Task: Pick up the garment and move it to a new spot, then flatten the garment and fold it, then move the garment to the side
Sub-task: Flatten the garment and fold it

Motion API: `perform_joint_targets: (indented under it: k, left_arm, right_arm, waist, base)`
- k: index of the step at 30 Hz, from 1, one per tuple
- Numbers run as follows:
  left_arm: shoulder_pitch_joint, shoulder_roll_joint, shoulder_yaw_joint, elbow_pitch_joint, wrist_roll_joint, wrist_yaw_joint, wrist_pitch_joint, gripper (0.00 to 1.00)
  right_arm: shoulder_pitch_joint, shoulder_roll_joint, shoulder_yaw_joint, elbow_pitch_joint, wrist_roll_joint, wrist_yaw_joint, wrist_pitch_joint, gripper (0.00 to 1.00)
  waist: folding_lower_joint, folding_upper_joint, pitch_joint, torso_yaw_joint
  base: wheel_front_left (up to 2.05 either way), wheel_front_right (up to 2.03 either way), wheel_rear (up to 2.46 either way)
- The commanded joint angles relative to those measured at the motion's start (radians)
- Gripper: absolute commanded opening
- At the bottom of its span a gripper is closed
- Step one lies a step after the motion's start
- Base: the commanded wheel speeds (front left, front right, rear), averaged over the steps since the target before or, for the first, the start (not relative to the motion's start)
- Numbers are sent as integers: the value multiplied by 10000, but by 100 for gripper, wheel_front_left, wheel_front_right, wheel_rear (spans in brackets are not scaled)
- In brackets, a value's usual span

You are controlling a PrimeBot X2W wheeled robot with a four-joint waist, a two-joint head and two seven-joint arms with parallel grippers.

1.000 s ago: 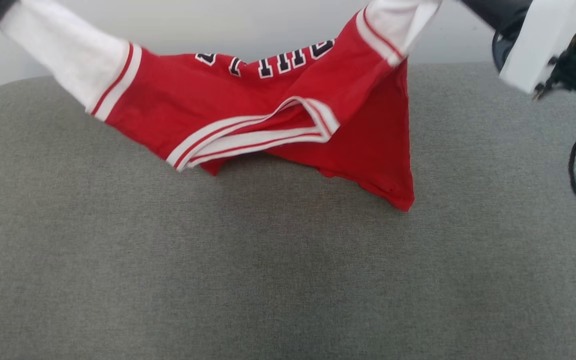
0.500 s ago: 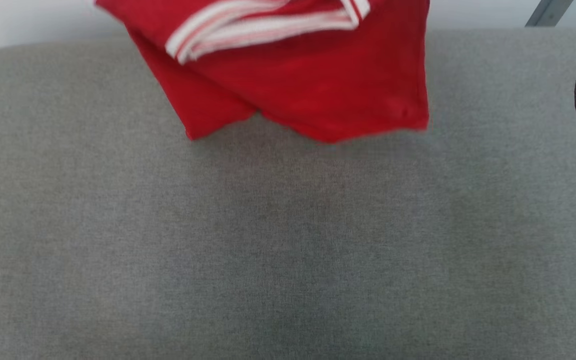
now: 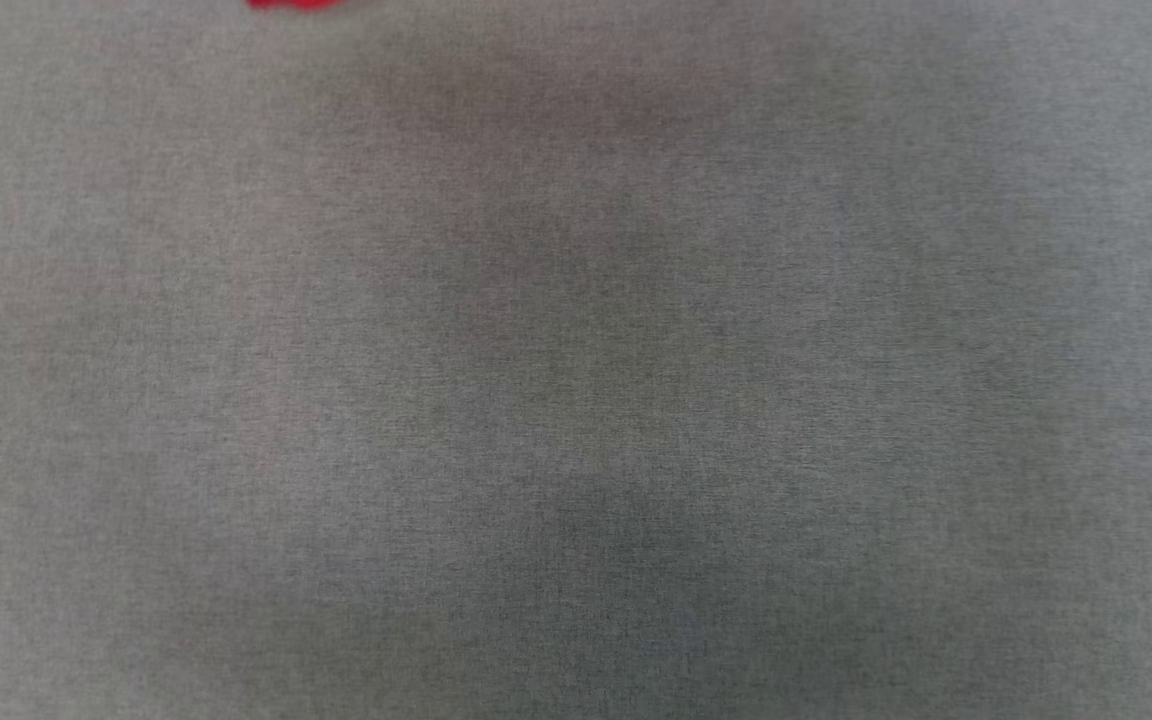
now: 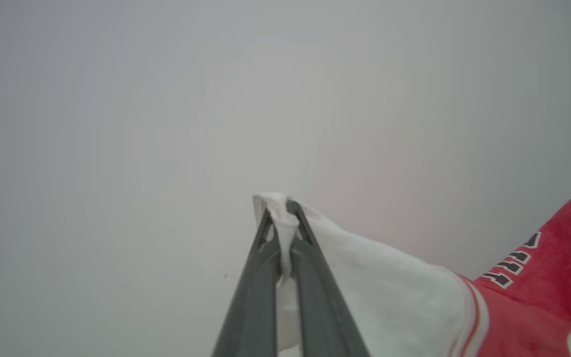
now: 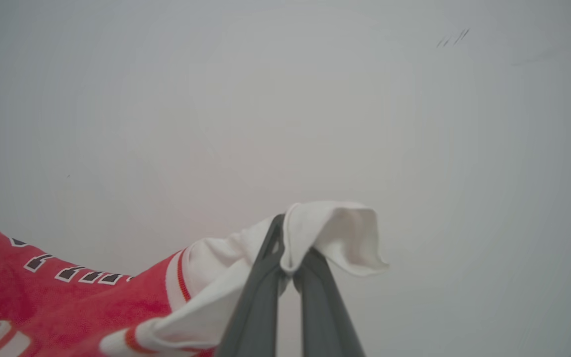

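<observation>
Red with white sleeves, the garment (image 4: 538,297) hangs stretched between our 2 grippers before a pale wall (image 4: 166,99). Our left gripper (image 4: 279,210) is clamped on 1 white sleeve (image 4: 389,292); our right gripper (image 5: 290,248) pinches the other cuff (image 5: 340,233). Below, we see grey fabric (image 3: 576,400) and a red sliver (image 3: 296,3) at the head view's top edge.

One garment (image 4: 538,307), one left gripper (image 4: 279,208), one right gripper (image 5: 293,238), one surface (image 3: 576,400)

Left fingers (image 4: 256,297), right fingers (image 5: 260,307): clamped together.
</observation>
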Motion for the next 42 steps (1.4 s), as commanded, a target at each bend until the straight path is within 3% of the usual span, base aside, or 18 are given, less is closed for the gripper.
perform_joint_targets:
  k: [1,7,14,18,26,31,32,33,34,35,37,38,42]
  left_arm:
    - [47,-124,-190,238,-178,-17,-451,0]
    - [910,-150,-1119,1178,-1023,-23,-1035,0]
    - [2374,107,-2252,1591,-2356,-25,-573,0]
    - [3459,426,-2855,1362,-3126,-14,83,0]
    - [5964,1443,-3261,164,-4648,100,1838,0]
    - [7584,2232,-3270,-1592,-5323,916,2619,0]
    - [7584,2232,-3270,-1592,-5323,916,2619,0]
    - [8301,2610,-3213,-2540,-5612,1447,2827,0]
    - [8301,2610,-3213,-2540,-5612,1447,2827,0]
    - [8673,2792,-3186,-3060,-5776,1718,2901,0]
    - [9392,3215,-3133,-4115,-6024,2339,3073,0]
    - [10043,3662,-3047,-5123,-6288,2945,3164,0]
    - [11246,4454,-2942,-6812,-6768,3976,3291,0]
  right_arm:
    - [-67,69,-53,391,-413,1,-355,0]
    - [442,354,51,1704,-658,1,-560,0]
    - [1912,604,1087,2397,783,1,347,0]
    - [3015,417,1756,1898,2197,-1,1253,0]
    - [5470,-829,2620,-300,4346,-1,3775,0]
    - [7114,-1472,2556,-1922,5148,1,5558,0]
    - [7114,-1472,2556,-1922,5148,1,5558,0]
    - [7787,-1774,2481,-2705,5368,1,6340,0]
    - [7787,-1774,2481,-2705,5368,1,6340,0]
    - [8129,-1894,2424,-3124,5501,1,6740,0]
    - [8803,-2199,2334,-4022,5654,1,7596,0]
    - [9483,-2429,2114,-4927,5947,1,8446,0]
    - [10811,-2727,1476,-6579,6309,1,10092,0]
  waist:
    - [0,0,117,116]
    - [0,0,211,239]
    - [0,0,-33,201]
    - [0,0,-335,137]
    - [0,0,-995,50]
    - [0,0,-1333,74]
    - [0,0,-1333,74]
    - [0,0,-1453,85]
    - [0,0,-1453,85]
    - [0,0,-1493,89]
    - [0,0,-1560,109]
    - [0,0,-1607,117]
    - [0,0,-1683,118]
  base:
    - [0,0,0]
    - [0,0,0]
    - [0,0,0]
    - [0,0,0]
    - [0,0,0]
    - [0,0,0]
    - [0,0,0]
    - [0,0,0]
    - [0,0,0]
    - [0,0,0]
    - [0,0,0]
    - [0,0,0]
    - [0,0,0]
